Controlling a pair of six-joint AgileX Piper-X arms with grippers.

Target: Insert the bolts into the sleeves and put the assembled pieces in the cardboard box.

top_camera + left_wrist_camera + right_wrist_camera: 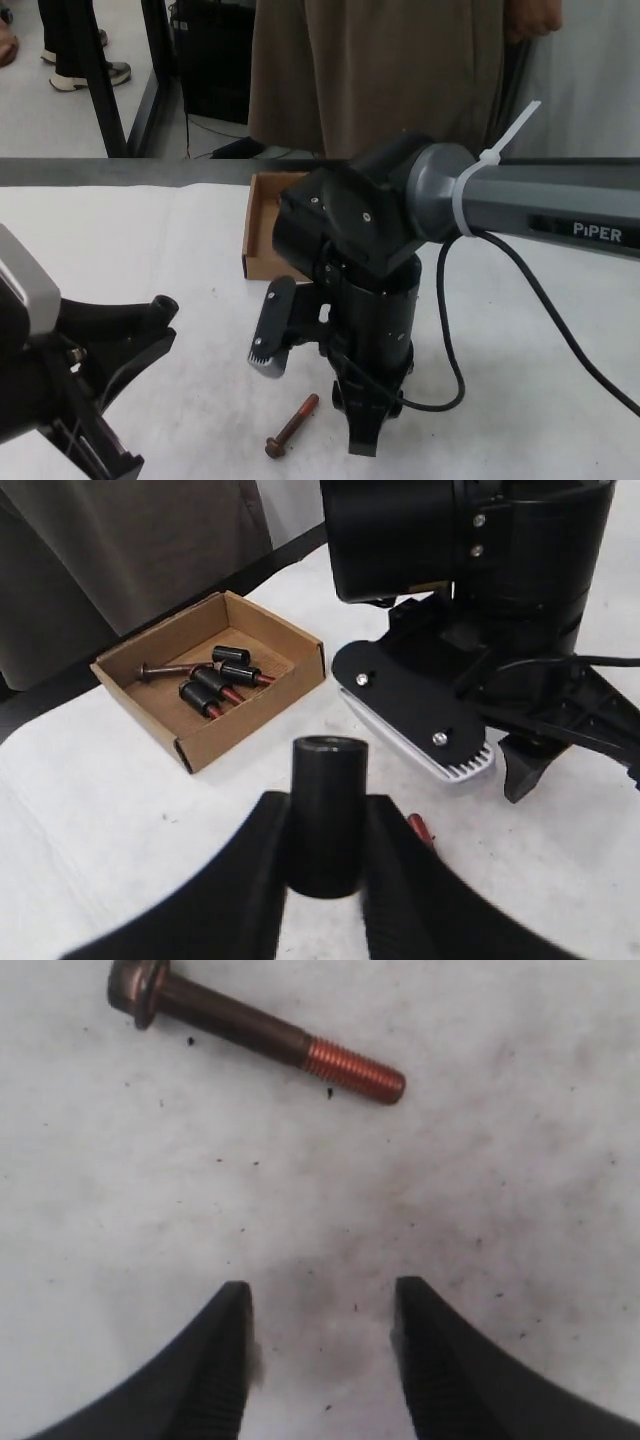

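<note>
My left gripper (325, 880) is shut on a black sleeve (328, 815), held upright with its hollow end showing; in the high view that sleeve (164, 303) is low at the left. A copper-coloured bolt (255, 1030) lies flat on the white bench, head and threaded tip both visible. My right gripper (320, 1345) hangs open just above the bench, with the bolt a short way beyond its fingertips and nothing between them. In the high view the bolt (291, 425) lies to the lower left of the right gripper's fingers (268, 338). The cardboard box (250, 710) holds several assembled pieces.
The cardboard box (262, 215) sits at the bench's far edge, behind the right arm (370, 250). The right arm's cable (450, 330) loops down beside it. A person in a brown garment stands behind the bench. White bench surface stretches to the left and right.
</note>
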